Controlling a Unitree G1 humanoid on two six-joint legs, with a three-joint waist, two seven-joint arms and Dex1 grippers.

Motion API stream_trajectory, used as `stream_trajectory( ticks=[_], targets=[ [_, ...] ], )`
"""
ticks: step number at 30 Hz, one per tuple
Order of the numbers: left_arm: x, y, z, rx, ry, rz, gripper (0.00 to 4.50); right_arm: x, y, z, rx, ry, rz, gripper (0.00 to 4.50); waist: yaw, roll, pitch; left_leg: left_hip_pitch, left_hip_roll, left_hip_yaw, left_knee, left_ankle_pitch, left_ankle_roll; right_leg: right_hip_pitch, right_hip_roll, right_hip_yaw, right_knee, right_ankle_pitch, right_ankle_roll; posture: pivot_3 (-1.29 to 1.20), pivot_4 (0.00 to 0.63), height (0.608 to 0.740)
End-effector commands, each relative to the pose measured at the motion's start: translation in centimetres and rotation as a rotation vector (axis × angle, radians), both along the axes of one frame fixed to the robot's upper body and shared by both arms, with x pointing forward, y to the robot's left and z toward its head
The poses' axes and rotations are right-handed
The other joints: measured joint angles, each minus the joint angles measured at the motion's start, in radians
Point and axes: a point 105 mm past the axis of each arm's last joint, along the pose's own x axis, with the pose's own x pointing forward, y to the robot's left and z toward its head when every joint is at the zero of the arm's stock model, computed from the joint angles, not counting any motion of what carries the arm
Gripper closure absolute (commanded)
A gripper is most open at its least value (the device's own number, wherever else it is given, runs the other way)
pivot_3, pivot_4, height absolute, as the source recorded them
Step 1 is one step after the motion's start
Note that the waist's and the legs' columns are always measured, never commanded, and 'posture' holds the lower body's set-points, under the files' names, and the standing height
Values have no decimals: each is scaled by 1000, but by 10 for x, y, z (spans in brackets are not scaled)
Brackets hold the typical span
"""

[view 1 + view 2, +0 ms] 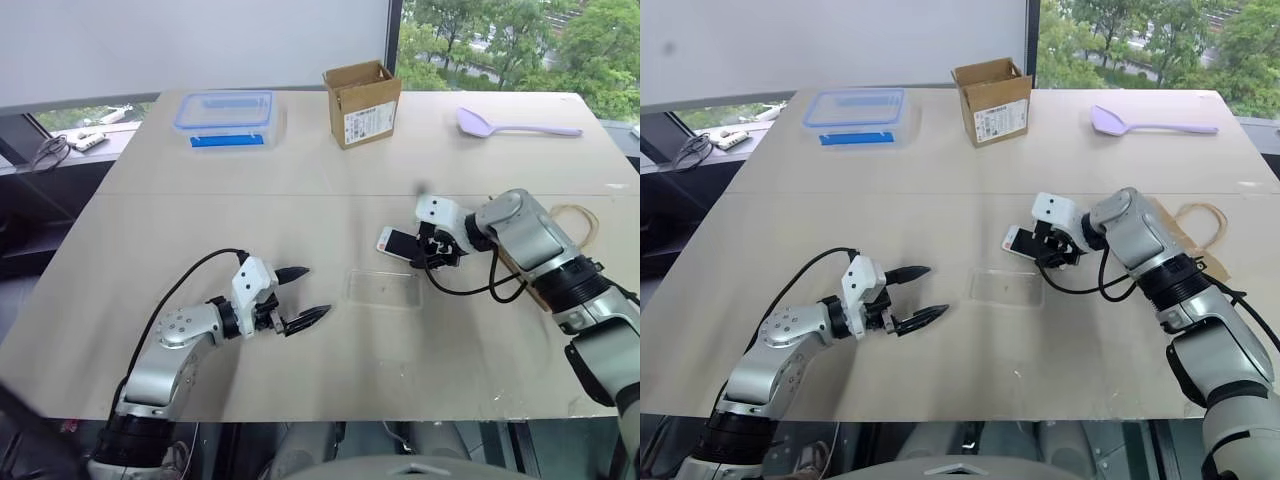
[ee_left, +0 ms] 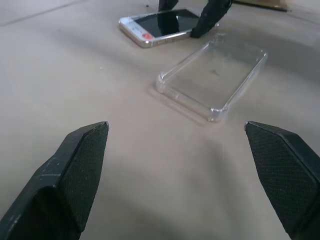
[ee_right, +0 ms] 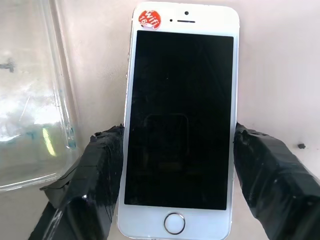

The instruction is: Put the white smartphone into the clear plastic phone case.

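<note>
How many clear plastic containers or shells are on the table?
2: the thin clear plastic phone case mid-table beside the white smartphone, and the bigger blue-rimmed clear food box at the far edge.

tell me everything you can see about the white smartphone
The white smartphone is a flat rectangle with white bezels, a dark glossy screen, a round home button and a red round sticker by the earpiece. It lies face up on the beige table, just beside the clear plastic phone case, not inside it. The right gripper straddles its long edges, fingers at each side.
</note>
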Motion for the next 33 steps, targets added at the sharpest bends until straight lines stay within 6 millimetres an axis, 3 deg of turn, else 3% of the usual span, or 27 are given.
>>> stream_trajectory(
  ticks=[1,7,12,14,16,21,33],
  targets=[
    [-1,-5,10,-14,-39,-22,0,-4,-24,-25,-61,53,-91,1614,3,0,0,3,0,0,0,0,0,3,0,0,0,0,0,0,150,740],
    [0,-6,10,-14,-38,-23,0,-6,-13,10,140,-22,-98,1615,8,2,1,8,0,-1,0,-1,1,9,0,-1,-2,-1,0,0,150,740],
    [-1,-6,9,-13,-34,-24,0,-28,1,44,242,-58,-11,1616,1,4,3,1,0,-1,-1,-1,2,2,-1,0,-1,0,0,0,150,740],
    [-1,-7,8,-12,-33,-26,0,-36,4,51,244,-63,10,1618,-5,4,3,-9,0,-1,1,0,1,-8,0,1,1,0,0,0,150,740],
    [-1,-8,8,-14,-32,-29,0,-48,9,54,223,-71,59,1618,-4,5,4,-8,0,0,0,1,-2,-8,0,1,1,0,0,0,150,740],
    [0,-9,7,-9,-27,-34,0,-65,21,44,95,-98,158,1624,-2,5,4,-8,0,0,0,-1,2,-7,-1,1,-1,0,0,0,150,740],
    [2,-10,6,7,-27,-47,0,-72,24,13,-127,-160,273,1661,0,4,4,-8,0,-1,0,-1,2,-6,-1,-1,-1,0,0,0,150,740]
  ],
)
